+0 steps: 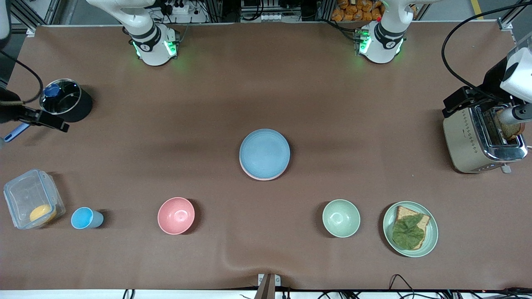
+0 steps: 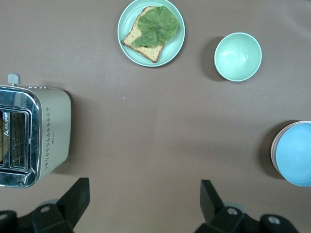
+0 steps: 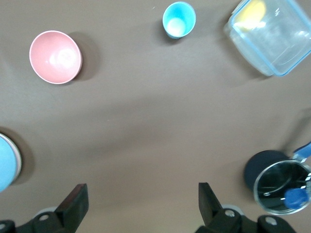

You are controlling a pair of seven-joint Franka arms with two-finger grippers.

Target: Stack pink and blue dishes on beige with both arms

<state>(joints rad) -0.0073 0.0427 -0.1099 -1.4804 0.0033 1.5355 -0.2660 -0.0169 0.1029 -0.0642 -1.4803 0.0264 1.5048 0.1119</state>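
Note:
In the middle of the table the light blue plate (image 1: 264,152) lies on top of a stack. A pale pink rim (image 1: 252,175) shows just under it. The beige plate is hidden; I cannot make it out beneath them. The stack's edge (image 2: 293,153) also shows in the left wrist view, and the opposite edge (image 3: 7,164) in the right wrist view. My left gripper (image 2: 145,201) hangs open and empty over bare table beside the toaster (image 2: 34,134). At the other end, my right gripper (image 3: 142,201) hangs open and empty, over bare table beside the pot (image 3: 279,187).
Nearer the camera than the stack stand a plastic container (image 1: 31,199), a small blue cup (image 1: 85,218), a deep pink bowl (image 1: 176,215), a green bowl (image 1: 341,218) and a green plate with bread and leaf (image 1: 410,229). Toaster (image 1: 478,137) and pot (image 1: 62,99) sit at the table's ends.

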